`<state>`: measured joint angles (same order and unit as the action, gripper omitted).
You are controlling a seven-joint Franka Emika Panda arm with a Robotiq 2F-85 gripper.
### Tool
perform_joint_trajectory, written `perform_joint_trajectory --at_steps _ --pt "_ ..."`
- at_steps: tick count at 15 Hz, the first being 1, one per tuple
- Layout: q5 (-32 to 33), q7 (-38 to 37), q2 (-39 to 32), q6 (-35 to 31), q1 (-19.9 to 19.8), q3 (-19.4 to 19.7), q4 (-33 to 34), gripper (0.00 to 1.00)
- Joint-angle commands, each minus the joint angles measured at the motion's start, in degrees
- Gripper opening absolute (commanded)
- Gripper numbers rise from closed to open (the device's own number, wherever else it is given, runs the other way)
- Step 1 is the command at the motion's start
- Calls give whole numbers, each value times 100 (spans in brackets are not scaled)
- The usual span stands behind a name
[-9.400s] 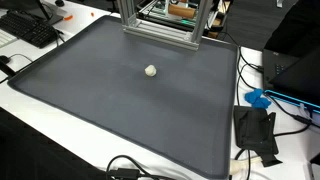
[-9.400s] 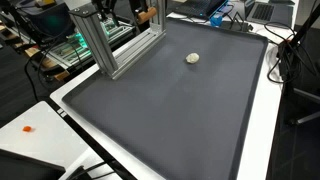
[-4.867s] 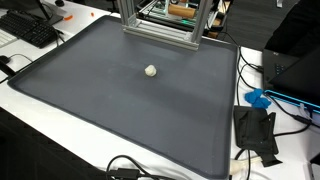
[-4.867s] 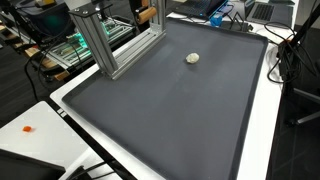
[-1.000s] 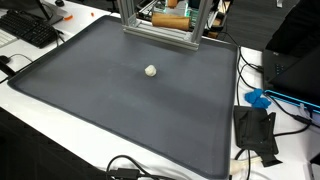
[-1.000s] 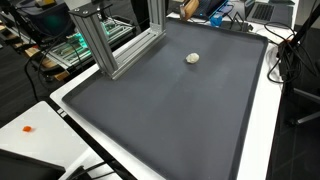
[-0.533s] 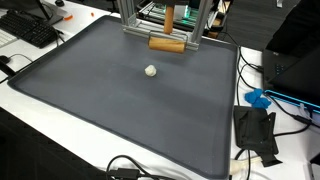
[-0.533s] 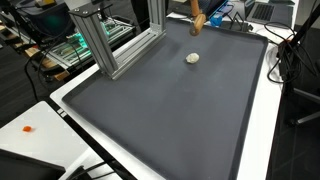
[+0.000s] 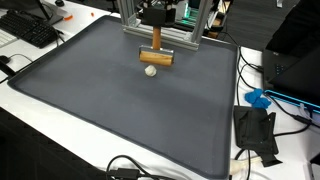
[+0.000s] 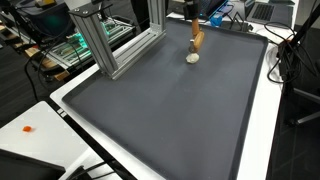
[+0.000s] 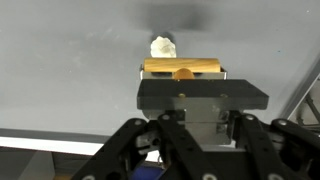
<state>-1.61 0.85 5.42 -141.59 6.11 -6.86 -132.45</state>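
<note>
Beside the lump (image 9: 150, 71), gripper (image 9: 155, 24) seemingly clamps roller (image 9: 156, 58)

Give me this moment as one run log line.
gripper: shut on wooden roller | roller: low over dark mat, right beside white lump | contact: cannot tell

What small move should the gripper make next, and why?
Probably lower slightly: the gripper holds a wooden T-shaped tool whose crossbar hangs close to the small whitish lump on the dark mat, seemingly not yet touching it.
</note>
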Motion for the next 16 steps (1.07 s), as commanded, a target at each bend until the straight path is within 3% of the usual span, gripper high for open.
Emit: perform_joint_trajectory --at_steps 1,4,16 --pt "157 162 -279 -215 -33 64 142 22" --pt "189 261 -441 -348 -35 92 131 22" --pt "187 313 -572 232 -71 167 105 22"
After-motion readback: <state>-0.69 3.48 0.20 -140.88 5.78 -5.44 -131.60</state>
